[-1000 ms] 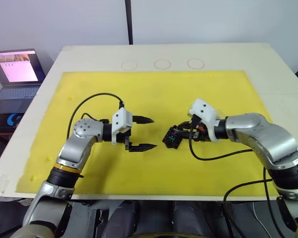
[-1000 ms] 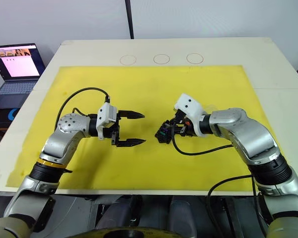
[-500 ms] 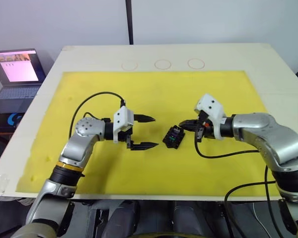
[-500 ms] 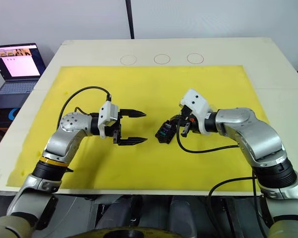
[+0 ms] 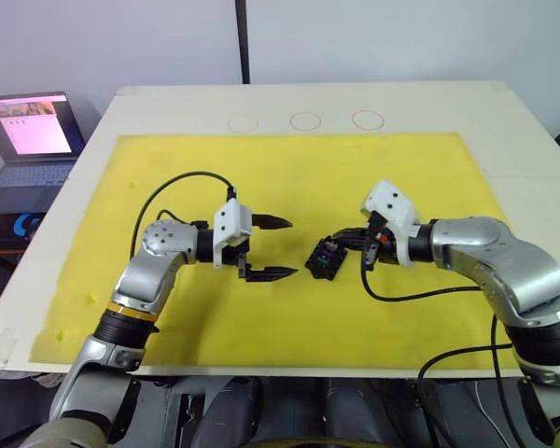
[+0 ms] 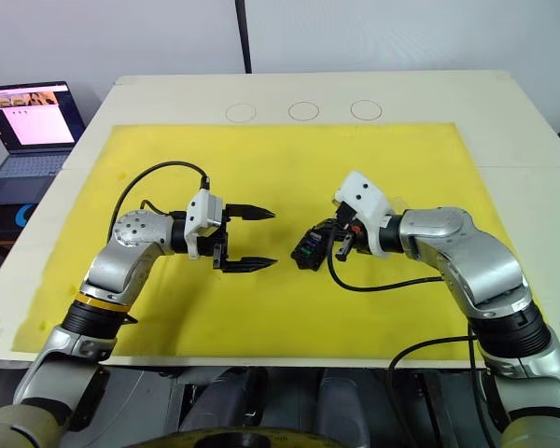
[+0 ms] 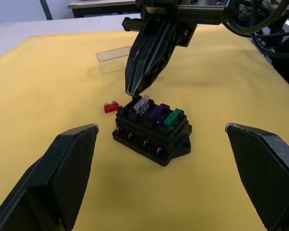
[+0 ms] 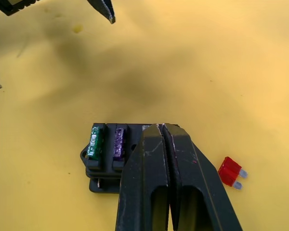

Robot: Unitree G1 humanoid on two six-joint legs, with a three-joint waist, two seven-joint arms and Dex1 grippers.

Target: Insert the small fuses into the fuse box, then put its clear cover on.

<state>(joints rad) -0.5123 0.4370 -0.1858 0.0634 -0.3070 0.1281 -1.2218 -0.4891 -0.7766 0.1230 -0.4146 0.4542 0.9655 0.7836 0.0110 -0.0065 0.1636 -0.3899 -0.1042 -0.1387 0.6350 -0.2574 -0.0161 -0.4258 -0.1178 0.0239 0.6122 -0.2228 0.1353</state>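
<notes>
Since half a second ago the right tool (image 7: 135, 89) has come back over the fuse box (image 7: 152, 132), its fingers pressed together, tips just above the pale greyish fuse (image 7: 141, 104) standing proud in its slot. Purple (image 7: 158, 112) and green (image 7: 172, 117) fuses sit seated beside it; the red fuse (image 8: 230, 171) lies loose on the yellow mat (image 5: 289, 177) just beside the box. These blades look light, stiff and slippery, best pinched by the plastic head. The clear cover (image 7: 114, 59) waits beyond. The left tool (image 5: 266, 248) hovers spread, empty.
</notes>
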